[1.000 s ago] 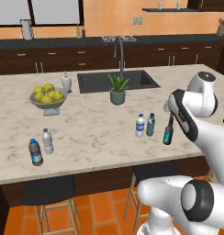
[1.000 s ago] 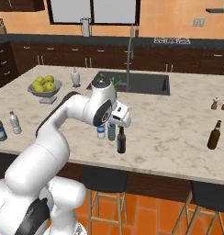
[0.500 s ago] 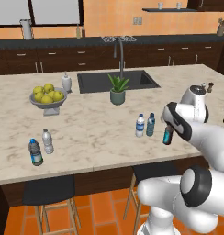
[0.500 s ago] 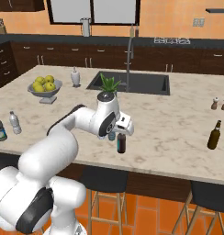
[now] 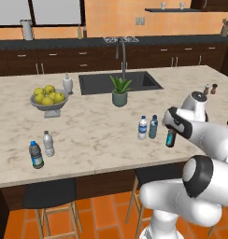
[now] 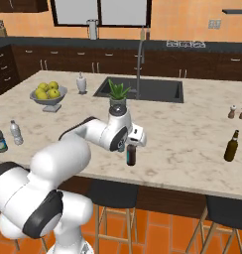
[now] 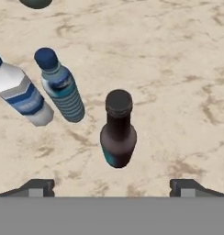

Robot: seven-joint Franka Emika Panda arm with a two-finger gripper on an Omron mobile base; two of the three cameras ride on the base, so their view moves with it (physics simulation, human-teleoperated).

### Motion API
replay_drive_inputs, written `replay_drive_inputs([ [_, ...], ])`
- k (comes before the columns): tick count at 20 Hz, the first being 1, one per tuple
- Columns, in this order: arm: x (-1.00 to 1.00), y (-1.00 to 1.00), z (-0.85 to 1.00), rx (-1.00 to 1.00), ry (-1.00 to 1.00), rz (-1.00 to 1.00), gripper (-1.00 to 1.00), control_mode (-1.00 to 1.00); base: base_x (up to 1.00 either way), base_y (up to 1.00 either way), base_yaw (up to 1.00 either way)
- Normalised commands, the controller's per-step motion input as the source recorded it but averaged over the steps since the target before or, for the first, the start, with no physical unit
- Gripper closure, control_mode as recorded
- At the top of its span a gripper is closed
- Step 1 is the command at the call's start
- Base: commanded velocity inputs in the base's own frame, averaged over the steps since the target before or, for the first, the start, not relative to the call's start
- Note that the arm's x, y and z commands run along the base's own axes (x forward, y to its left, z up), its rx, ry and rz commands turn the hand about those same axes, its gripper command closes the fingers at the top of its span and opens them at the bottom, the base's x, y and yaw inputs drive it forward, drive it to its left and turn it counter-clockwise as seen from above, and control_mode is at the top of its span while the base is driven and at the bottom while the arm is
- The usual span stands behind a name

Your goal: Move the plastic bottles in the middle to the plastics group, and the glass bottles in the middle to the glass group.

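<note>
Marble counter (image 5: pixel 92 126) fills the middle of the kitchen, with stools under its near edge. Close to that near edge, right of centre, the gripper (image 7: pixel 112 187) hangs with its jaws spread wide, holding and touching nothing; its two dark fingertips (image 7: pixel 38 187) stand well apart on either side of a dark glass bottle (image 7: pixel 117 135) with a black cap and teal label, which stands upright on the marble between them but farther along the hand's line of sight. In the right base view the same bottle (image 6: pixel 131 154) sits just below the hand. Next to it stand the plastic bottles in the middle: a blue-tinted bottle (image 5: pixel 153 127) and a clear bottle with a blue cap (image 5: pixel 142 128), close together. Bare marble lies around this trio on every side.

Near the counter's left near corner stands the plastics group (image 5: pixel 41 149), a dark blue-labelled bottle and a pale clear one. Toward the right edge the glass group (image 6: pixel 231 145) is one brown bottle and another partly cut off at the picture's edge, with two small shakers (image 6: pixel 237 111) beyond them. Farther back are a bowl of lemons (image 5: pixel 49 97), a potted plant (image 5: pixel 119 91) and the sink (image 5: pixel 119 82).
</note>
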Motion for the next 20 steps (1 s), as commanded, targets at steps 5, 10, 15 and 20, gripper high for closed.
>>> replay_drive_inputs([
  [5,0.27,-0.13,-0.07,0.0,0.01,0.05,-1.0,-1.0,0.0,0.0,0.0],
  [10,0.18,-0.12,-0.02,0.0,0.06,0.06,-1.0,-1.0,0.0,0.0,0.0],
  [15,0.07,0.0,-0.28,-0.01,0.05,0.06,-1.0,-1.0,0.0,0.0,0.0],
  [20,0.09,0.0,-0.29,0.0,0.0,0.07,-1.0,-1.0,0.0,0.0,0.0],
])
